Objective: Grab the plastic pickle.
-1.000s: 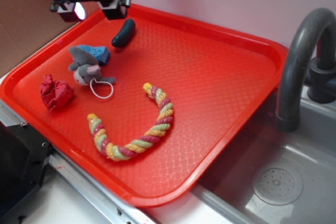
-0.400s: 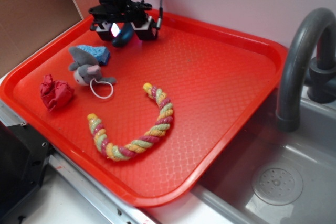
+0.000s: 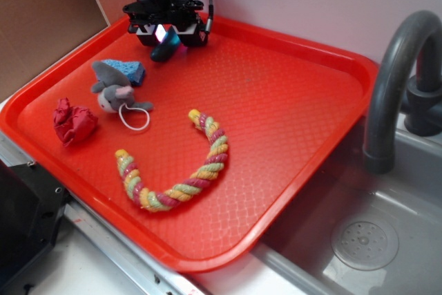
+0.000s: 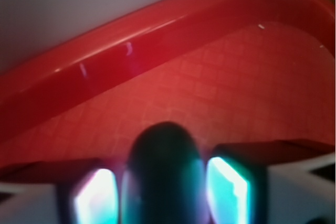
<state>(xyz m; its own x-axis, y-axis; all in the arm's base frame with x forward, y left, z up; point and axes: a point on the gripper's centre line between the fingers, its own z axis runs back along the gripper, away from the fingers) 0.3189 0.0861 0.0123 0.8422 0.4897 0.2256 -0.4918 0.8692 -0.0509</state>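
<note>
The plastic pickle (image 3: 164,50), glossy dark green, lies on the red tray (image 3: 312,48) near its far left corner. My gripper (image 3: 166,36) is low over it, open, with one finger on each side of the pickle. In the wrist view the pickle (image 4: 164,174) fills the gap of the gripper (image 4: 164,195) between two glowing pads (image 4: 227,190), with only thin slits left on both sides. The tray's raised rim (image 4: 105,61) runs just beyond it.
On the tray lie a blue sponge piece (image 3: 128,70), a grey plush mouse (image 3: 112,92), a red crumpled cloth (image 3: 73,121) and a coloured rope (image 3: 207,165). A grey faucet (image 3: 392,81) and sink (image 3: 366,241) are at the right. A brown board (image 3: 41,18) stands at the left.
The gripper has moved right from the tray's far left corner and come down over the pickle, so that its fingers now stand on both sides of it. The pickle has not moved.
</note>
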